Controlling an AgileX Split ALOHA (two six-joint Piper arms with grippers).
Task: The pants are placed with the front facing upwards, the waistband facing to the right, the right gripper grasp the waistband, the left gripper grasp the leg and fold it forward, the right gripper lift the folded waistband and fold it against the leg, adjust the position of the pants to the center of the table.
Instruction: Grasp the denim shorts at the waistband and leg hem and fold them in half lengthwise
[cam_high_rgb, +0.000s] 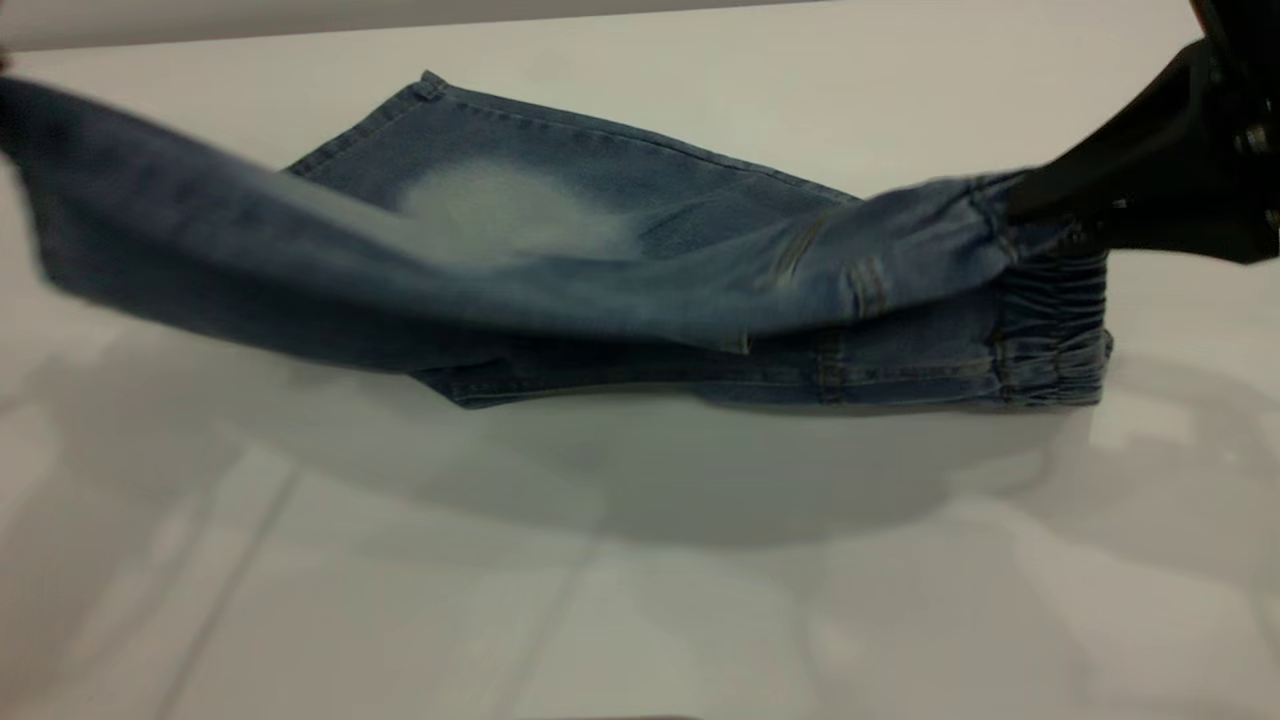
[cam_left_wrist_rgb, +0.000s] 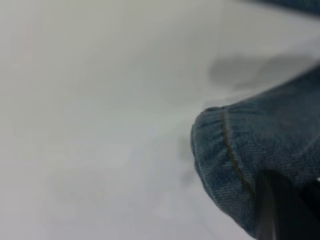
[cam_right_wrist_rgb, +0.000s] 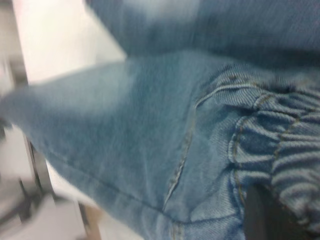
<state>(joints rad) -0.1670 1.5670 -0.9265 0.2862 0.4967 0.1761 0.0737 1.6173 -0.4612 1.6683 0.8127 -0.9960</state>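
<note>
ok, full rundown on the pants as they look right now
The pants are short blue denim with tan stitching and a pale faded oval on the far leg. One leg lies flat on the white table; the other is lifted and stretched across above it. The gathered elastic waistband is at the right, its upper layer pinched by the right pincer. The raised leg's hem runs off the exterior view's left edge, where the left wrist view shows the left pincer on it.

Pale wall strip (cam_high_rgb: 300, 15) at far edge; blurred metal frame (cam_right_wrist_rgb: 30, 165), floor below.
</note>
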